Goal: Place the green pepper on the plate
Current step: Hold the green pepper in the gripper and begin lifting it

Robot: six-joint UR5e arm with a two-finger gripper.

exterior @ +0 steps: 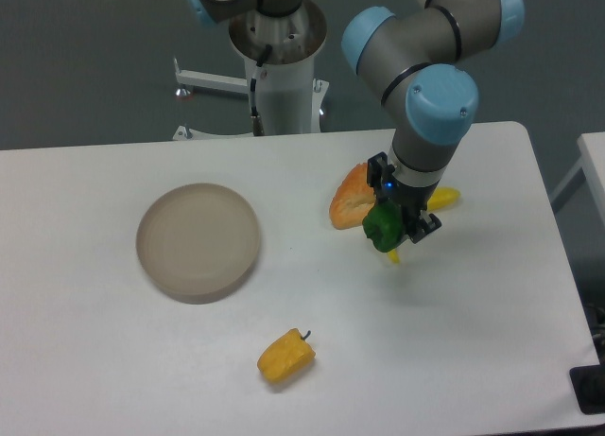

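The green pepper [381, 228] is small, glossy and dark green, held between the fingers of my gripper [395, 226], which is shut on it at the right of the table. It seems lifted well above the table. The plate [198, 240] is a round beige-grey dish lying empty at the left, well apart from the gripper.
An orange-yellow wedge-shaped toy food [351, 199] lies just left of the gripper. A yellow item [440, 200] lies partly hidden behind the gripper. A yellow pepper [285, 357] lies near the front, between plate and gripper. The robot base [280, 67] stands at the back.
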